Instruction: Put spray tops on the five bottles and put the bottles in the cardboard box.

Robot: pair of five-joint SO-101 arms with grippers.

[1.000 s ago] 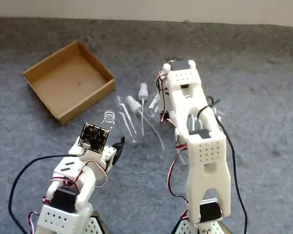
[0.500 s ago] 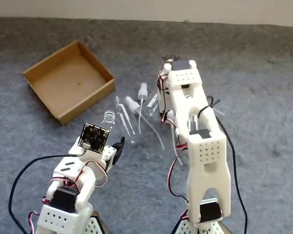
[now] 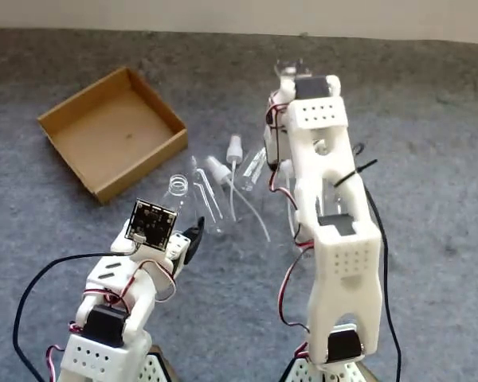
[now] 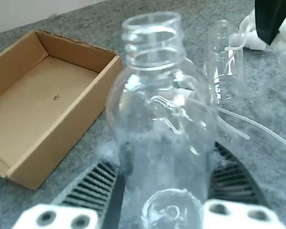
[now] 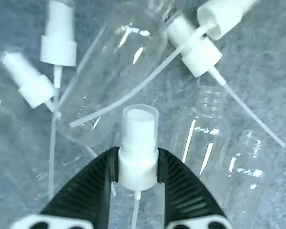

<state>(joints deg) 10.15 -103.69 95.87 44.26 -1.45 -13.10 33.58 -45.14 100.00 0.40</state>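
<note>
In the left wrist view my left gripper (image 4: 164,187) is shut on a clear open-necked bottle (image 4: 162,119), held with its neck pointing away. From the high view that bottle (image 3: 178,189) sits just beyond the left arm, near the cardboard box (image 3: 111,131). My right gripper (image 5: 138,160) is shut on a white spray top (image 5: 138,140) whose tube hangs down. It hovers over a lying clear bottle (image 5: 119,71) and loose spray tops (image 5: 58,40). The right arm (image 3: 327,159) covers its own gripper from above.
Two more open bottles (image 5: 205,129) lie beside the pile, with spray tops (image 3: 234,149) and thin tubes spread between the arms. The open, empty box (image 4: 47,105) lies at the far left. Grey carpet surrounds everything.
The right arm has lifted a little, carrying the spray top. The left arm and its bottle have barely shifted.
</note>
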